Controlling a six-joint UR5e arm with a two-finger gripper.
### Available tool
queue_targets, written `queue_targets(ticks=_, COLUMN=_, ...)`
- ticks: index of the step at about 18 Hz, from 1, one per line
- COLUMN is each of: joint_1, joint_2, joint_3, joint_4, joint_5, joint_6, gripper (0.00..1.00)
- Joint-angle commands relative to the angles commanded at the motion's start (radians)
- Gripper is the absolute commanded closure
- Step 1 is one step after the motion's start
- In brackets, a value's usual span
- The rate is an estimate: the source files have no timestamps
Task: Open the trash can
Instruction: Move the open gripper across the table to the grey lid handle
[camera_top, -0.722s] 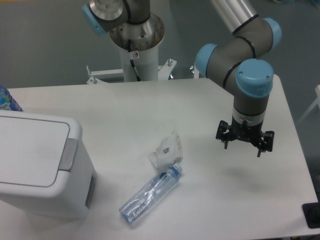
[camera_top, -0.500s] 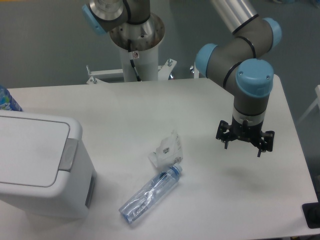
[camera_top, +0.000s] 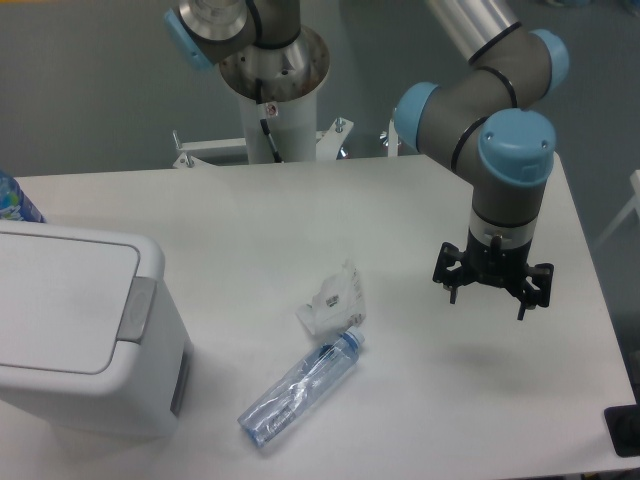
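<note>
The trash can (camera_top: 85, 335) sits at the table's (camera_top: 250, 220) left edge, lid flat and closed, grey push tab (camera_top: 136, 308) facing right. The gripper (camera_top: 490, 295) hangs above the table's right side, well apart from it, fingers spread wide, holding nothing. 1 crushed clear bottle (camera_top: 300, 388) lies between them, beside a crumpled wrapper (camera_top: 335, 300)

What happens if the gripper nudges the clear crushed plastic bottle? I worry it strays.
The clear crushed plastic bottle looks empty, so probably light and easily shoved. Lying on its side, it may roll, though the dents would likely make that uneven.
</note>
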Motion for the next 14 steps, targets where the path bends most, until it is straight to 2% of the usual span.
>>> queue_targets(ticks=6, joint_1=-0.101, joint_2=0.086, joint_3=0.003, joint_4=0.008, joint_5=-0.083, joint_6=-0.275, gripper=0.0)
queue_targets(ticks=9, joint_1=-0.159, joint_2=0.123, joint_3=0.002, joint_4=0.008, joint_5=-0.12, joint_6=-0.345, gripper=0.0)
queue_targets(ticks=14, joint_1=-0.244, joint_2=0.146, joint_3=0.023, joint_4=0.011, joint_5=-0.224, joint_6=-0.48, gripper=0.0)
